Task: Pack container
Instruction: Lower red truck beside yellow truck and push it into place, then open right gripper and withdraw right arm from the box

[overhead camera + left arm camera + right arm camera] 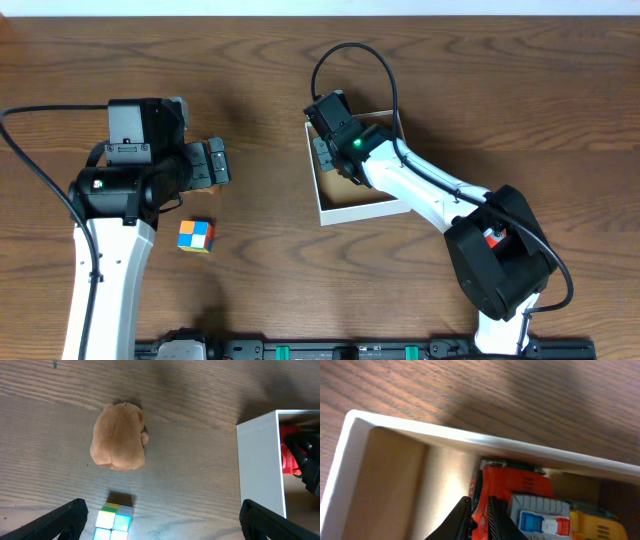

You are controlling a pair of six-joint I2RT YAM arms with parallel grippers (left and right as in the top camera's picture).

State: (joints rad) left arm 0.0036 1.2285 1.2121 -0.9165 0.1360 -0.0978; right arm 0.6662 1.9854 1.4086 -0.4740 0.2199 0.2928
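The container (360, 211), a shallow white box with a brown inside, sits right of centre. My right gripper (330, 150) reaches into its left part. In the right wrist view the container's rim (470, 437) runs across, and my right gripper (479, 517) is slightly open over the edge of a red, grey and yellow toy vehicle (517, 485) lying against the far wall. My left gripper (215, 163) is open. In the left wrist view it (165, 527) is empty above the table, with a tan plush toy (119, 436) ahead and a colourful cube (114, 519) between its fingers' line.
The cube (196, 236) lies on the wood table below my left gripper. The container's white wall (257, 460) shows at the right of the left wrist view, with the red toy (290, 455) inside. A black rail runs along the table's front edge (330, 350).
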